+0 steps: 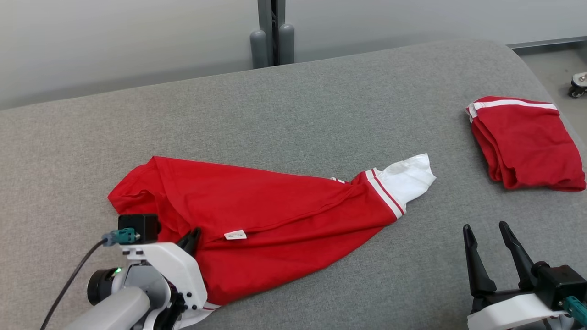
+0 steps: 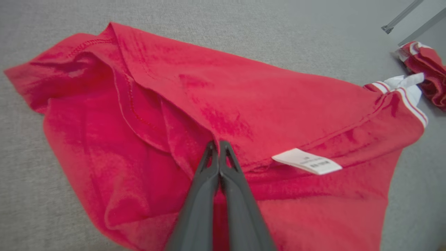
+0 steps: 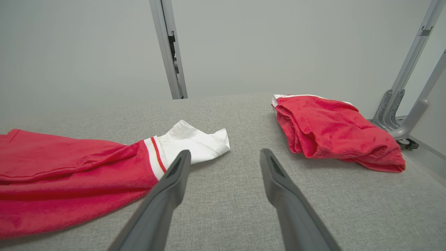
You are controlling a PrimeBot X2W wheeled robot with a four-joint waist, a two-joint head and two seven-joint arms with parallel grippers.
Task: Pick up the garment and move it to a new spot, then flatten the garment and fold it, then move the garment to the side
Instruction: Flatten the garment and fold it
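The grey padded table (image 1: 293,91) takes up most of what I can see, and the garment (image 1: 275,206), a red shirt, lies rumpled across its near-left half. Its long axis runs from the near left out to the right, ending in a white sleeve (image 1: 408,178) with red stripes. A second red garment, a folded pile (image 1: 527,142), sits well apart at the far right edge (already dealt with, I'd guess). The left gripper (image 2: 218,144) is plainly the nearer arm: it is down on the near-left part of the shirt with its fingers clenched together at a fold, just left of the small white label (image 1: 235,235). Some cloth is nipped between the tips. The right gripper (image 1: 485,227) hangs at the near right with its fingers spread and nothing in them; the sleeve end lies ahead of it and to its left, apart from it. The left wrist covers the shirt's nearest edge, so how the hem lies there is hidden.
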